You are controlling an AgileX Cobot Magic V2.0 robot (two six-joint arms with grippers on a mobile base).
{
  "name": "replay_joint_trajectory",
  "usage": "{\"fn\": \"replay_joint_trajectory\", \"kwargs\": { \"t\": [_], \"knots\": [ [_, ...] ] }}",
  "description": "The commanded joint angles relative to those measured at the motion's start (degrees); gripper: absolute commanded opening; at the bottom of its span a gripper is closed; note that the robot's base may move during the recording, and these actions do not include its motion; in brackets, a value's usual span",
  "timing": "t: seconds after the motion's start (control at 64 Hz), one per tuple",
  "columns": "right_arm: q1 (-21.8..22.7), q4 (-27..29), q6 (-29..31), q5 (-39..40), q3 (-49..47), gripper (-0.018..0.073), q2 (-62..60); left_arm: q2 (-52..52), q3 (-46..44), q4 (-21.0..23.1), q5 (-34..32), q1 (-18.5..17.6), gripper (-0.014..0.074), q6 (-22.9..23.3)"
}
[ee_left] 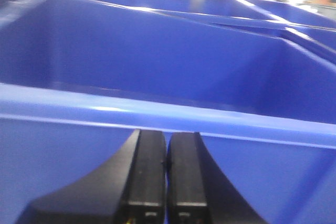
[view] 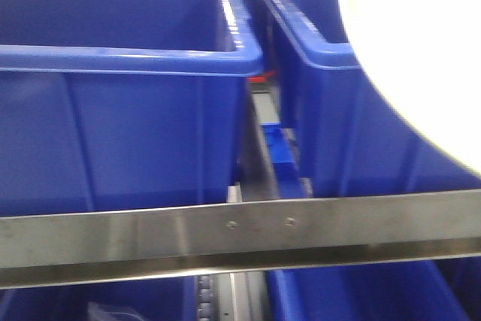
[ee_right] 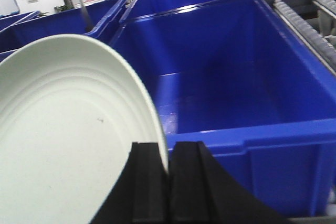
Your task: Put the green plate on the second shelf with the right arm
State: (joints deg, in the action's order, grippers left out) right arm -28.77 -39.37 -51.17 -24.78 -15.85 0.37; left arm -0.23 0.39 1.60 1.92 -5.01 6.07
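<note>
Front view first: your green plate (view: pixel 421 50) shows washed-out at the upper right, overlapping the right-hand blue bin (view: pixel 331 118), with the steel rail (view: pixel 240 234) running across below. Over to the left wrist: your left gripper (ee_left: pixel 167 177) is clenched on nothing, fingers touching, facing a blue bin rim (ee_left: pixel 157 111). Right wrist now: your right gripper (ee_right: pixel 169 182) pinches the green plate's edge, the plate tilted at left, a deep blue bin (ee_right: pixel 236 77) beside it.

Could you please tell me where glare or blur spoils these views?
Front view: the green plate is blown out to near white, and the whole frame is soft. Left wrist view: the blue bin is blurred, the background overexposed. Right wrist view: sharpest, with the plate evenly lit.
</note>
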Motion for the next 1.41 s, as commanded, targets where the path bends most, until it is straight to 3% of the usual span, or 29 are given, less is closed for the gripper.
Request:
{"fn": "replay_joint_trajectory", "kwargs": {
  "t": [0.0,0.75,1.047,1.25,1.391],
  "knots": [
    [0.1,-1.6,-0.3,4.9,-1.8,0.0049,0.7,-0.9,2.3,0.5,-5.1,-0.2,0.013,0.2],
    [0.1,-1.6,-0.3,4.9,-1.8,0.0049,0.7,-0.9,2.3,0.5,-5.1,-0.2,0.013,0.2],
    [0.1,-2.3,-0.3,9.9,-1.8,0.0049,0.7,-0.9,2.3,0.5,-5.1,-0.2,0.013,0.2],
    [0.1,-13.5,-1.7,9.9,-3.9,0.0055,0.7,-0.9,2.3,0.5,-5.1,-0.2,0.013,0.2],
    [0.1,-22.9,-10.5,-1.3,-8.3,0.0055,1.9,-0.9,2.3,0.5,-5.1,-0.2,0.013,0.2]
  ]
}}
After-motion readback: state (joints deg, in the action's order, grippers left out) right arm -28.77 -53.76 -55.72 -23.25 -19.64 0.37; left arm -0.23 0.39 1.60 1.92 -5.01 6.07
